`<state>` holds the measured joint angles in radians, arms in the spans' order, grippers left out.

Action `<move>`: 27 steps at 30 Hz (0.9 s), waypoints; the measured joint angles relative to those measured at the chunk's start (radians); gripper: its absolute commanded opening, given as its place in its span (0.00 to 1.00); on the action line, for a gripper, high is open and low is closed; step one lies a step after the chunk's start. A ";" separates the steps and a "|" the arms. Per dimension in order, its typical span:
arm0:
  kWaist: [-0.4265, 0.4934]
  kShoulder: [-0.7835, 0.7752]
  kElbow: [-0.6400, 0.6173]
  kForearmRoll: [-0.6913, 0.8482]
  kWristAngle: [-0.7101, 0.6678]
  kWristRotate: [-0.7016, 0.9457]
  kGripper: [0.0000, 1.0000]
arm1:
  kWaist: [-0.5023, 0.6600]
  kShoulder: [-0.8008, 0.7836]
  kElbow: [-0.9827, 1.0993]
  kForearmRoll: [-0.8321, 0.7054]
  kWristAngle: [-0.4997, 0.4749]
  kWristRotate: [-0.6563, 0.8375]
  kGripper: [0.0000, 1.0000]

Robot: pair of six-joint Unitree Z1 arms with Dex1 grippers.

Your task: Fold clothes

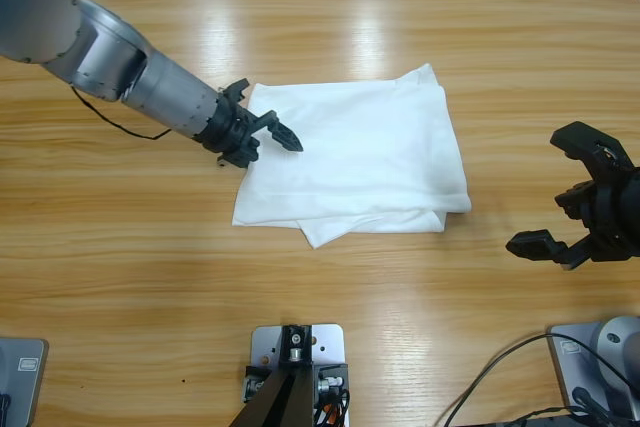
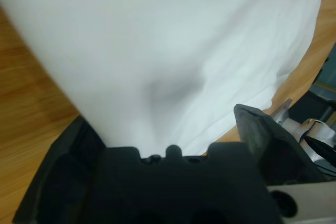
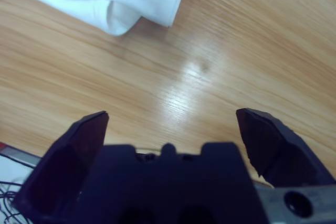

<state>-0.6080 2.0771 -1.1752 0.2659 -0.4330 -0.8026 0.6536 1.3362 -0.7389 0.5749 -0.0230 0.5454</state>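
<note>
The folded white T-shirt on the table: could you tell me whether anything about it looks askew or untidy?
Slightly. The T-shirt is folded into a rough rectangle, but at its near edge a lower layer sticks out as a loose point, so the edges don't line up. The left gripper sits at its left edge; the right gripper hangs apart over bare table.

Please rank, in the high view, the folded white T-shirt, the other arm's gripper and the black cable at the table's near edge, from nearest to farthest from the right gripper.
From the right gripper, at the table's right side:
1. Black cable, just below it by the table's near edge.
2. Folded white cotton T-shirt, lying mid-table to its left.
3. Left gripper, farthest, at the shirt's far left edge.
</note>
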 measured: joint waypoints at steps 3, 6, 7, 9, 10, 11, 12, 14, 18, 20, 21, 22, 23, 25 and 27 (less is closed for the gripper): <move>-0.024 0.018 -0.038 0.027 0.000 0.000 0.82 | 0.000 0.000 0.000 0.000 0.000 0.000 1.00; -0.036 0.025 -0.056 0.049 0.001 0.000 0.62 | 0.000 0.000 0.000 0.000 0.000 0.000 1.00; -0.037 0.028 -0.069 0.069 0.004 0.000 0.51 | 0.000 0.000 0.000 0.000 0.000 0.000 1.00; -0.038 0.029 -0.078 0.091 0.017 0.004 0.27 | 0.000 -0.001 0.000 0.000 0.000 0.000 1.00; -0.039 0.029 -0.081 0.105 0.026 0.019 0.04 | 0.000 -0.002 0.000 0.000 0.000 0.000 1.00; -0.040 0.029 -0.085 0.117 0.033 0.041 0.00 | 0.000 -0.003 0.000 0.000 0.000 0.000 1.00; -0.041 0.029 -0.089 0.128 0.038 0.061 0.00 | 0.000 -0.004 0.000 0.000 0.000 0.000 1.00; -0.040 0.029 -0.090 0.146 0.045 0.094 0.00 | 0.000 -0.008 0.000 0.000 0.000 0.000 1.00; -0.040 0.032 -0.090 0.154 0.060 0.112 0.00 | 0.000 -0.010 0.001 0.000 0.000 0.000 1.00; -0.040 0.038 -0.090 0.140 0.063 0.105 0.00 | 0.000 -0.010 0.002 0.000 0.000 0.000 1.00; -0.040 0.042 -0.090 0.131 0.064 0.093 0.00 | 0.000 -0.010 0.003 0.000 0.000 0.000 1.00; -0.040 0.045 -0.090 0.124 0.068 0.084 0.00 | 0.000 -0.010 0.003 0.000 0.000 0.000 1.00; -0.041 0.046 -0.090 0.120 0.077 0.071 0.00 | 0.000 -0.010 0.003 0.000 0.000 0.000 1.00; -0.041 0.046 -0.087 0.113 0.102 0.037 0.00 | 0.001 -0.010 0.003 0.000 0.000 0.000 1.00; -0.041 0.044 -0.075 0.108 0.123 0.001 0.00 | 0.003 -0.010 0.003 0.000 0.000 0.000 1.00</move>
<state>-0.6489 2.1211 -1.2506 0.3741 -0.3104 -0.8015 0.6563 1.3258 -0.7357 0.5750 -0.0231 0.5454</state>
